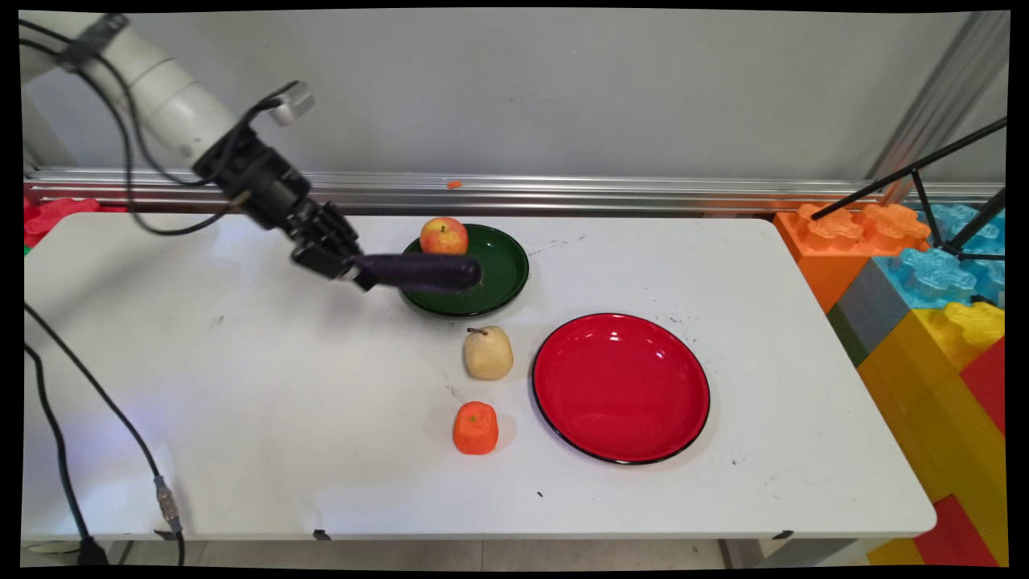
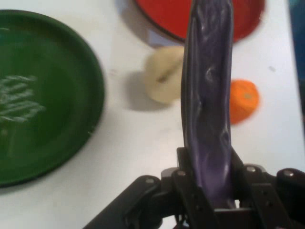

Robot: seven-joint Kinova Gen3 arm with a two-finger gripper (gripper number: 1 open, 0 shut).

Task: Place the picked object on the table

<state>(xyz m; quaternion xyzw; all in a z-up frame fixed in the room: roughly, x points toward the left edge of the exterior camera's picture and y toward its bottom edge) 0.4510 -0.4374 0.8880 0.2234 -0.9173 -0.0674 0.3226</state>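
My gripper (image 1: pixel 362 272) is shut on one end of a dark purple eggplant (image 1: pixel 422 272), which sticks out level to the right, above the near left part of the green plate (image 1: pixel 506 281). A red-yellow apple (image 1: pixel 444 236) sits on that plate's far left rim. In the hand view the eggplant (image 2: pixel 208 102) rises between my fingers, with the green plate (image 2: pixel 57 119) to its left. A pale pear (image 1: pixel 488 353) lies on the table just in front of the green plate, and an orange fruit (image 1: pixel 476 428) stands nearer the front.
A large red plate (image 1: pixel 621 388) with nothing on it lies right of the pear. Big coloured building blocks (image 1: pixel 924 305) stack past the table's right end, with a black stand above them. Black cables (image 1: pixel 72 386) hang at the left.
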